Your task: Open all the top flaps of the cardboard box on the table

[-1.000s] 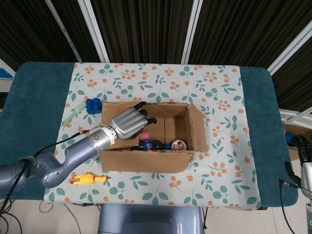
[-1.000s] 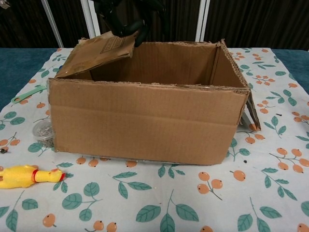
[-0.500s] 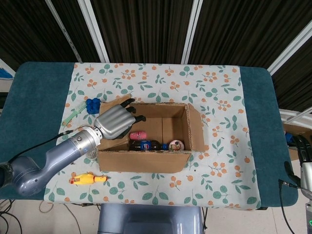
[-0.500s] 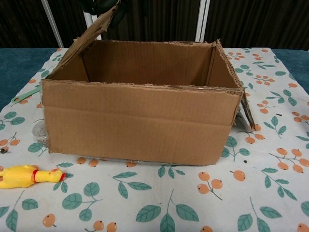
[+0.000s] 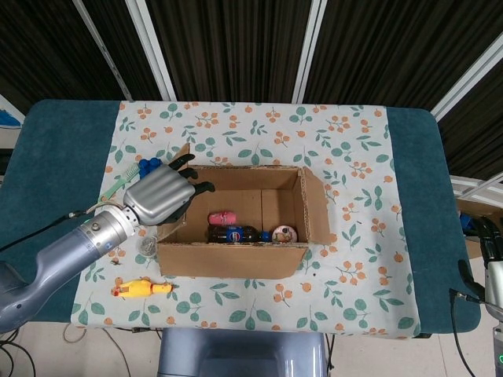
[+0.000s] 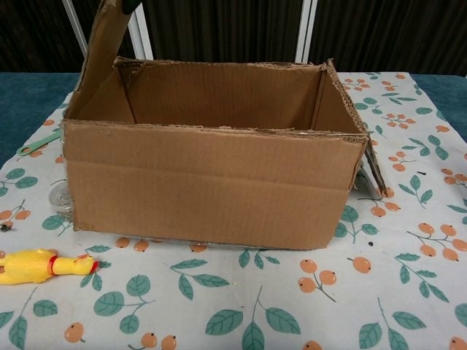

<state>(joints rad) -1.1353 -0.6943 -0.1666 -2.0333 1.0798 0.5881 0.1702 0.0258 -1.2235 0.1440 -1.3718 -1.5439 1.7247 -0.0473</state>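
- The left hand point(image 5: 159, 194) grips the box's left flap point(image 6: 102, 40), fingers point(image 5: 189, 188) curled over its upper edge, holding it upright.
- The cardboard box point(image 5: 236, 259) sits mid-table point(image 5: 71, 149), top open, a bottle point(image 5: 234, 233) inside.
- The right hand point(image 5: 489, 239) hangs at the table's right edge; its finger position cannot be told.

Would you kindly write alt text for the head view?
The left hand holds up the left flap of an open box on a floral cloth. A bottle lies inside; a yellow toy lies in front.
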